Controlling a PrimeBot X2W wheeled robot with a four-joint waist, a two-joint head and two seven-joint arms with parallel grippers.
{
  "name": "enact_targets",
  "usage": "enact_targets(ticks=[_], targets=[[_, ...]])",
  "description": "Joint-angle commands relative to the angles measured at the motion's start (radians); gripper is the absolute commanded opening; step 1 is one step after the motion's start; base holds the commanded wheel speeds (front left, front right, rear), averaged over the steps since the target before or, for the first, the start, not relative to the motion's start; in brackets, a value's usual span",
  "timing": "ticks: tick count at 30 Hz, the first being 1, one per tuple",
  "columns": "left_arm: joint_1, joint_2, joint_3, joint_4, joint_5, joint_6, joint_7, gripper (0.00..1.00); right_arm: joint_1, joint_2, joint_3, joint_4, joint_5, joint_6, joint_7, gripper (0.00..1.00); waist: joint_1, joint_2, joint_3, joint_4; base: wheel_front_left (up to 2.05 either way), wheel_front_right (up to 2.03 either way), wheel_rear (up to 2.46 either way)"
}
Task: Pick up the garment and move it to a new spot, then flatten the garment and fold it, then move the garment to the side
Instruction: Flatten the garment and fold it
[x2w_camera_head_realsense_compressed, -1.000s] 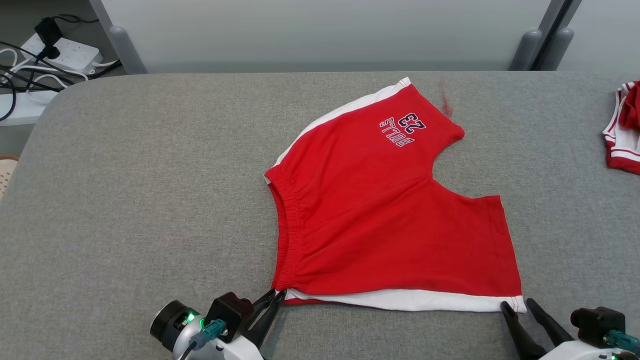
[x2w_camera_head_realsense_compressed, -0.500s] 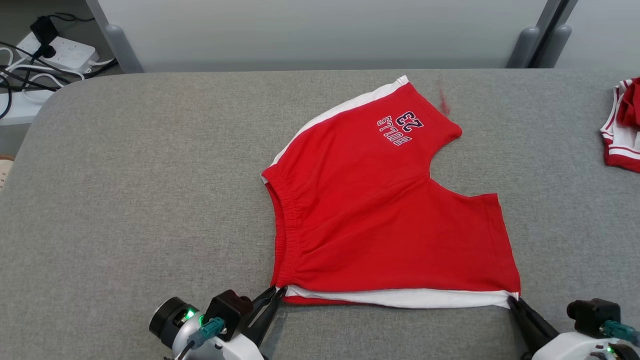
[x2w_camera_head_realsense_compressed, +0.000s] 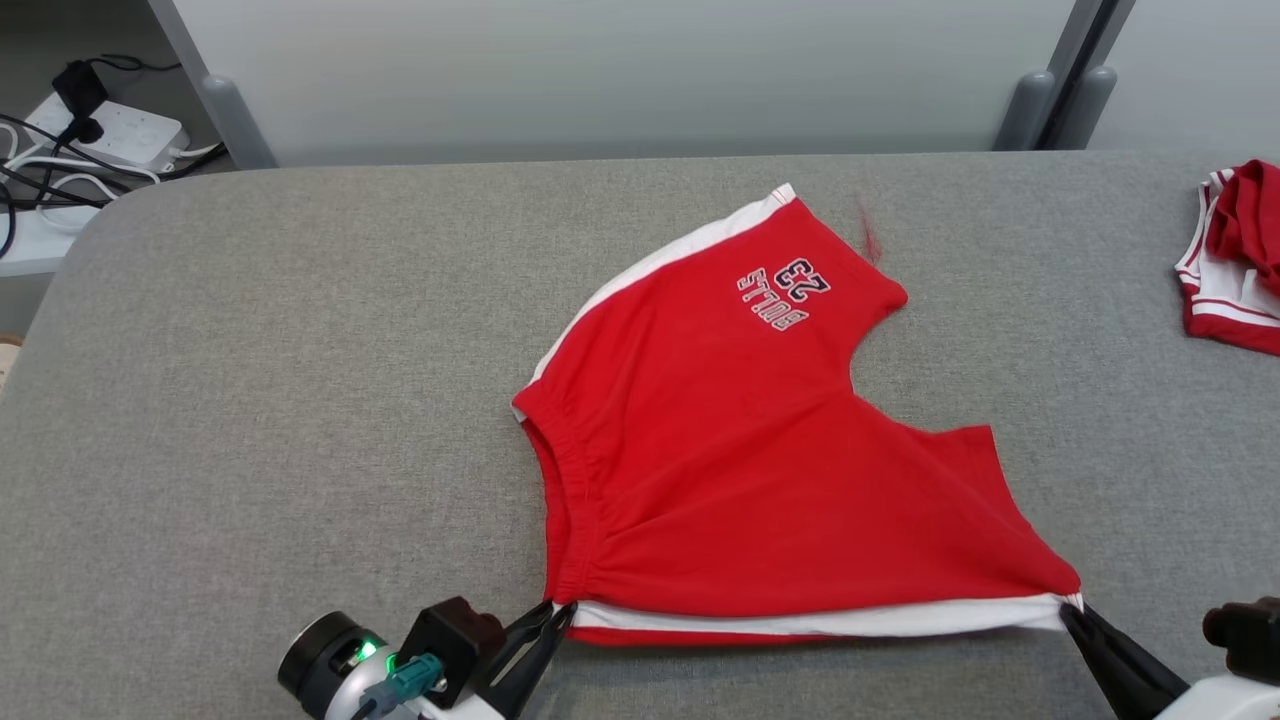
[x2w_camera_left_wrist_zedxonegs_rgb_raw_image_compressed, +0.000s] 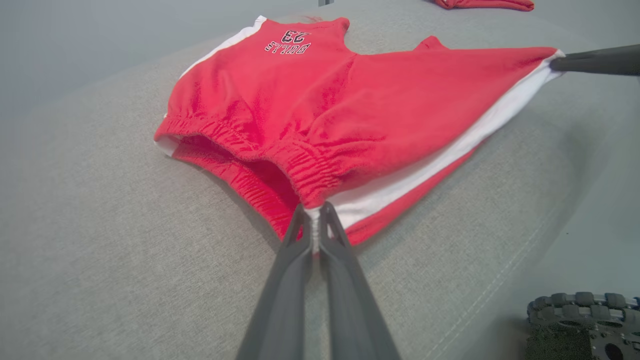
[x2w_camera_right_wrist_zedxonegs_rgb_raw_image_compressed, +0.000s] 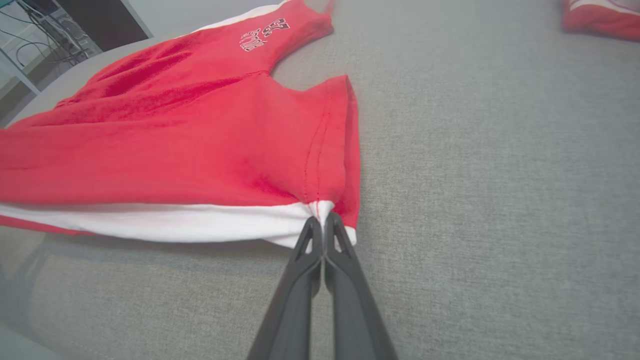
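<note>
Grey fabric worktop, evenly lit. On it the red shorts lie spread right of centre, their near side along the front edge and the printed leg toward the back edge. The left gripper is clenched on the waistband corner. The right gripper is clenched on the leg-hem corner, with the white stripe drawn taut between them.

Assessment: flattening looks largely done and the fold is starting. The next move calls for both arms to lift together under even tension, carrying the near side over the far leg.

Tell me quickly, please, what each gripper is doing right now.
Left gripper: shut on the red shorts, at the waistband corner.
Right gripper: shut on the red shorts, at a leg-hem corner.
</note>
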Motion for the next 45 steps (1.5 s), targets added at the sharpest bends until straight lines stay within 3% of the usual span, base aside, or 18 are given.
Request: enact_targets(ticks=[1, 10, 14, 18, 22, 31, 38, 45], targets=[[-0.016, 0.031, 0.043, -0.052, -0.008, 0.014, 0.012, 0.00, 0.016, -0.042, -0.005, -0.054, 0.006, 0.003, 0.023, 0.00, 0.0000, -0.0001, -0.003, 0.002, 0.00, 0.00, 0.00], [0.076, 0.119, 0.061, -0.265, -0.037, 0.074, 0.167, 0.00, 0.215, 0.022, -0.165, -0.346, -0.018, 0.003, 0.308, 0.00, 0.0000, -0.0001, -0.033, 0.009, 0.00, 0.00, 0.00], [0.081, 0.134, 0.071, -0.303, -0.049, 0.078, 0.182, 0.00, 0.218, 0.069, -0.225, -0.424, -0.080, 0.003, 0.342, 0.00, 0.0000, -0.0001, -0.034, 0.011, 0.00, 0.00, 0.00], [0.047, 0.118, 0.066, -0.274, -0.061, 0.056, 0.170, 0.00, 0.164, 0.104, -0.211, -0.405, -0.089, 0.003, 0.355, 0.00, 0.0000, -0.0001, -0.022, 0.016, 0.00, 0.00, 0.00], [-0.007, 0.083, 0.054, -0.215, -0.069, 0.026, 0.147, 0.00, 0.064, 0.112, -0.215, -0.312, -0.155, 0.003, 0.307, 0.00, 0.0000, -0.0001, 0.000, 0.025, 0.00, 0.00, 0.00], [-0.161, 0.010, 0.052, -0.053, -0.054, -0.028, 0.061, 0.00, -0.248, 0.169, -0.203, 0.005, -0.244, 0.003, 0.092, 0.00, 0.0000, -0.0001, 0.060, 0.052, 0.00, 0.00, 0.00], [-0.295, -0.043, 0.051, 0.085, -0.029, -0.057, -0.001, 0.00, -0.487, 0.168, -0.117, 0.251, -0.264, 0.003, -0.024, 0.00, 0.0000, -0.0001, 0.118, 0.085, 0.00, 0.00, 0.00], [-0.401, -0.087, 0.063, 0.186, -0.007, -0.060, -0.066, 0.00, -0.675, 0.148, -0.032, 0.436, -0.275, 0.003, -0.101, 0.00, 0.0000, -0.0001, 0.172, 0.113, 0.00, 0.00, 0.00]])
